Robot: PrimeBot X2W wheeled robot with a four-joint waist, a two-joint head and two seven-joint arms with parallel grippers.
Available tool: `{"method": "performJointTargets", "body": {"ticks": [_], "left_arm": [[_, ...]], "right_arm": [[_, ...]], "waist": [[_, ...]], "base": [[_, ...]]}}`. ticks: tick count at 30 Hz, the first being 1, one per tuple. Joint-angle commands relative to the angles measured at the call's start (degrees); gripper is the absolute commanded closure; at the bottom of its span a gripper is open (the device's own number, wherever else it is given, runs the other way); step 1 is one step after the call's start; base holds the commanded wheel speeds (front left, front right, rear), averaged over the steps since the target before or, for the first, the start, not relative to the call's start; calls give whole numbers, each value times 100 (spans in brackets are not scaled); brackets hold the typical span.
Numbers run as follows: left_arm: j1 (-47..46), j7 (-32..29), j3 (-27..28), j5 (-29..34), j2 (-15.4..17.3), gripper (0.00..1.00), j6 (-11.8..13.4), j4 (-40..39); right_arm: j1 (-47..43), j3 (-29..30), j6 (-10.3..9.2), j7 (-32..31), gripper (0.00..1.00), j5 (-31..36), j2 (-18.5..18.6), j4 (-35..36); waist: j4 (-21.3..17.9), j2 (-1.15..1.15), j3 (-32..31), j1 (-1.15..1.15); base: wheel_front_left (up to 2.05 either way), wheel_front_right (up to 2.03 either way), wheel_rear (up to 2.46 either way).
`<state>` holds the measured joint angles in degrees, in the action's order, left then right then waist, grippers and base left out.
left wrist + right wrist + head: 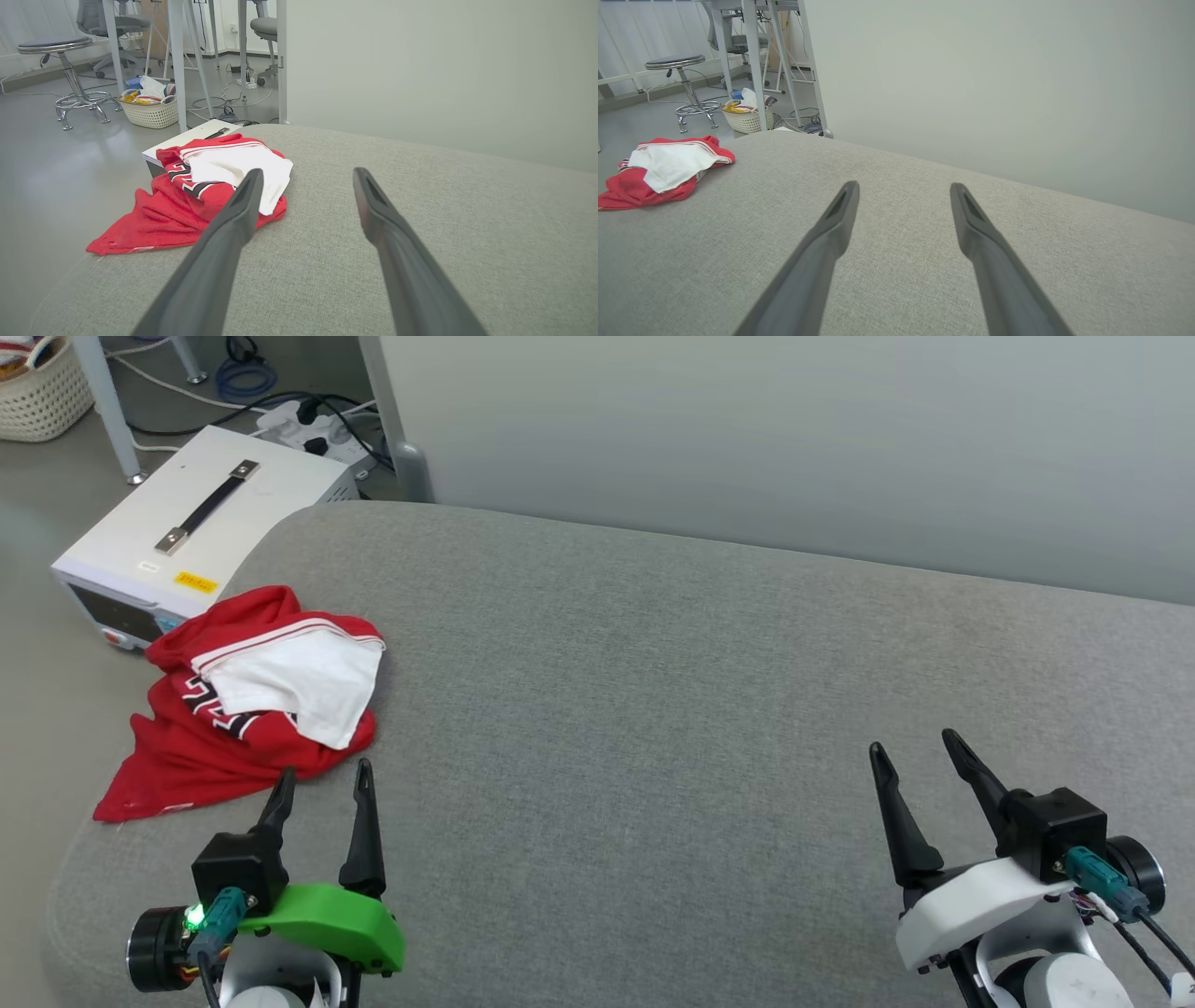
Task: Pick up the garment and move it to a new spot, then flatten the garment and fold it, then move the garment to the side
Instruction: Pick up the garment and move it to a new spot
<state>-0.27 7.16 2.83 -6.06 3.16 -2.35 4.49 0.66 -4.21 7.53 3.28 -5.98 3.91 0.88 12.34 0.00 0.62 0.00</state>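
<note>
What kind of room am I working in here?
Probably a lab or office workroom: a swivel stool, loose floor cables, and a white equipment box beside the grey padded surface.

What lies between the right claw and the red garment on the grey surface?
Bare grey cushion lies between the right claw and the garment, with nothing else there. The head view and the right wrist view show this.

Grey couch (700, 709), pale wall (794, 429)

A white box (224, 513) with a black handle (207, 507) sits on the floor (37, 653) beside the grey cushion (653, 709), a woven basket (37, 392) beyond
</note>
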Motion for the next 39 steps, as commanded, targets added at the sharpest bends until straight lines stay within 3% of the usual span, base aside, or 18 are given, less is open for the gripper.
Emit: {"method": "performJointTargets", "body": {"ticks": [1,19,39], "left_arm": [[-128,76,66,-24,-14,0,-41,12],[-99,292,404,-179,-18,0,-138,117],[-215,528,547,-306,-23,0,-250,308]], "right_arm": [[123,-57,-2,1,0,-58,41,30],[302,-510,-3,22,0,-184,162,112],[422,-776,-4,69,0,-285,267,322]], "waist": [[264,0,37,0],[1326,0,67,0],[2050,0,216,0]], "base": [[0,0,0],[0,0,0],[-2,-2,-2]]}}
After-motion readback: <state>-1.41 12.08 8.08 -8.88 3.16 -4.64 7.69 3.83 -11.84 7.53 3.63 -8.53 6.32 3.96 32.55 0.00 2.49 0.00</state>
